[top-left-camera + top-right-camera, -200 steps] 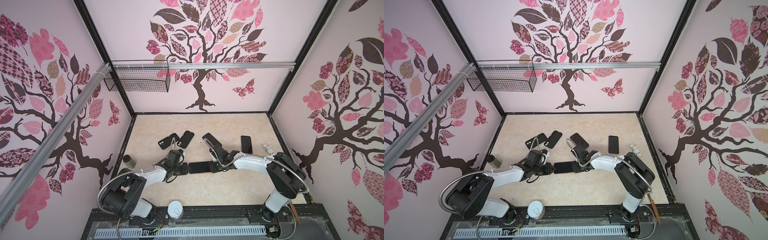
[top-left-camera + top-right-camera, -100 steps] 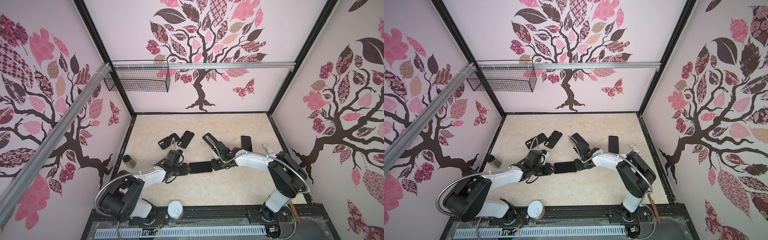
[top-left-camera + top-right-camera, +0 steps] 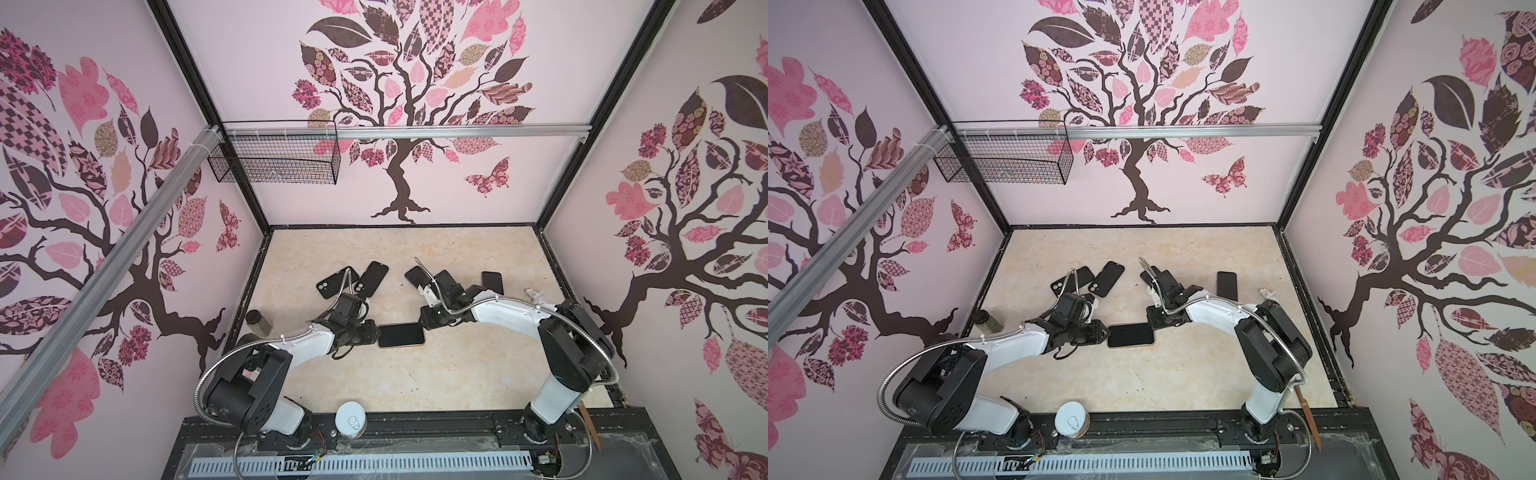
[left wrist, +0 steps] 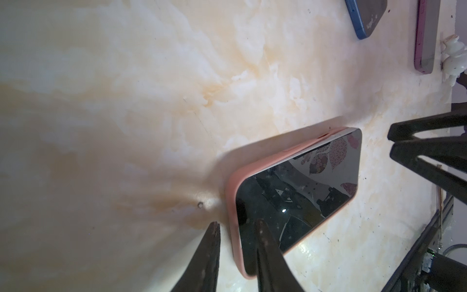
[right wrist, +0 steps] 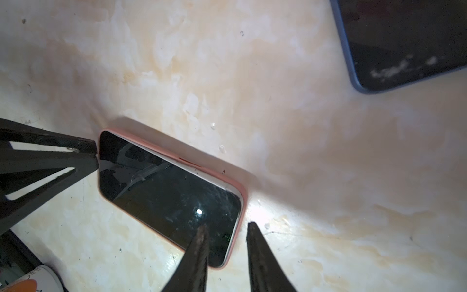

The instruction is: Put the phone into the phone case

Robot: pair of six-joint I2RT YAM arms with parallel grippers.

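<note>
The phone (image 3: 401, 334) (image 3: 1130, 335) lies screen up in a pink phone case (image 4: 231, 202) in the middle of the table. A pale strip of the phone's edge shows along one long side of the case (image 5: 237, 188). My left gripper (image 3: 375, 334) (image 4: 237, 222) is open at the phone's left short end. One finger is over the screen (image 4: 298, 194) and the other is outside the case rim. My right gripper (image 3: 424, 325) (image 5: 225, 225) is open at the right end and straddles that rim the same way. Neither pair of fingers pinches the rim.
Two dark cases (image 3: 332, 282) (image 3: 372, 278) lie behind the left arm. A dark phone (image 3: 492, 282) and a blue-edged one (image 5: 404, 43) lie behind the right arm. A jar (image 3: 258, 322) stands at the left, a white can (image 3: 351, 419) in front and a small white object (image 3: 534, 295) at the right.
The right gripper has pulled back from over the phone's right end to its rim. Both pairs of fingers have parted a little. The phone has stayed in place.
</note>
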